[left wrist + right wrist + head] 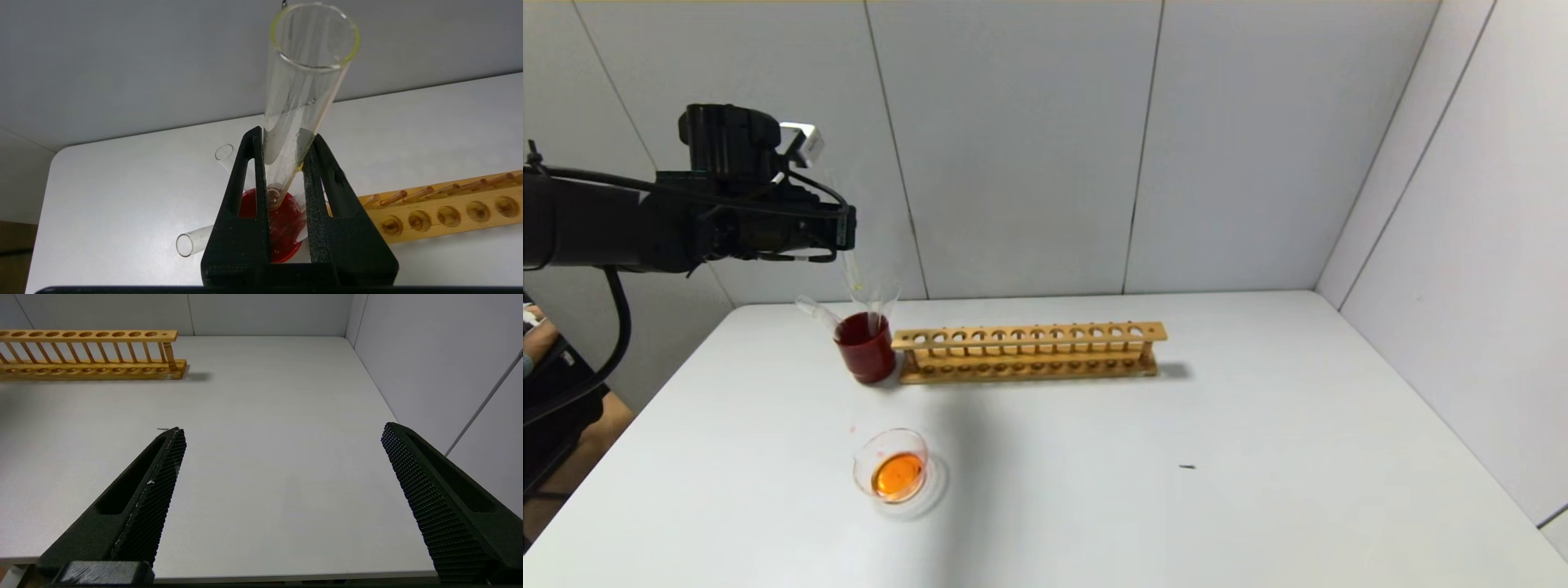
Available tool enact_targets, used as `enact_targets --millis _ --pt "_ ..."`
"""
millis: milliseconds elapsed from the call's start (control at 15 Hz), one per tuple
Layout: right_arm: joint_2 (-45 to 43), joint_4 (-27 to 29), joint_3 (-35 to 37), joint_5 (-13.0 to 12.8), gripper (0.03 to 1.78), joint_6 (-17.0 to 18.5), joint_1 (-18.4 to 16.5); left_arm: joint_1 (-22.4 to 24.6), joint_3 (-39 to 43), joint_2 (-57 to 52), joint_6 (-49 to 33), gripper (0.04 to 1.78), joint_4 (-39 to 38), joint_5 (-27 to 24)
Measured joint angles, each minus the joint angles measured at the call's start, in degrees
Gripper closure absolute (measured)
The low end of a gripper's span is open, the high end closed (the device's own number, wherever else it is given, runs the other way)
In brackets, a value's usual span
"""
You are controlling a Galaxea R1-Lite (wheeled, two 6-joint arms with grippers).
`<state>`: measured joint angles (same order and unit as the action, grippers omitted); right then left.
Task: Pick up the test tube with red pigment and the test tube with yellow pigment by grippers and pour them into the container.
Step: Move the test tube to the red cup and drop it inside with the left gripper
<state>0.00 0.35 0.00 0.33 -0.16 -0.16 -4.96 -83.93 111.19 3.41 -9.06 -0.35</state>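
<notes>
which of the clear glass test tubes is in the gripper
The clear glass test tube with the yellow-tinted rim, clamped upright in the left gripper above the dark red cup. The other clear tubes lean in that cup.

Laboratory-style test bench: white table [1258, 457] enclosed by plain grey panel walls [1029, 147]; wooden test-tube rack [1029, 351] just beside the left tool [282, 163], clear glass tubes [196, 243] in a red cup [866, 347] beneath it.

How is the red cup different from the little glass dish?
The red cup is dark and solid; the glass dish is see-through. The cup is taller, the dish shallow. Glass tubes lean in the cup; the dish holds orange liquid. Both are round and sit on the white table.
</notes>
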Motion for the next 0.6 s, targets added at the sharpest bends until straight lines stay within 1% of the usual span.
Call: enact_targets --millis 467,600 --pt "0.00 0.00 0.00 -0.02 0.06 0.00 -0.02 0.15 2.62 2.62 -0.52 1.52 -0.15 0.06" --pt "0.00 0.00 0.00 0.00 0.06 0.00 -0.02 0.26 3.43 3.30 -0.55 1.52 -1.24 0.09"
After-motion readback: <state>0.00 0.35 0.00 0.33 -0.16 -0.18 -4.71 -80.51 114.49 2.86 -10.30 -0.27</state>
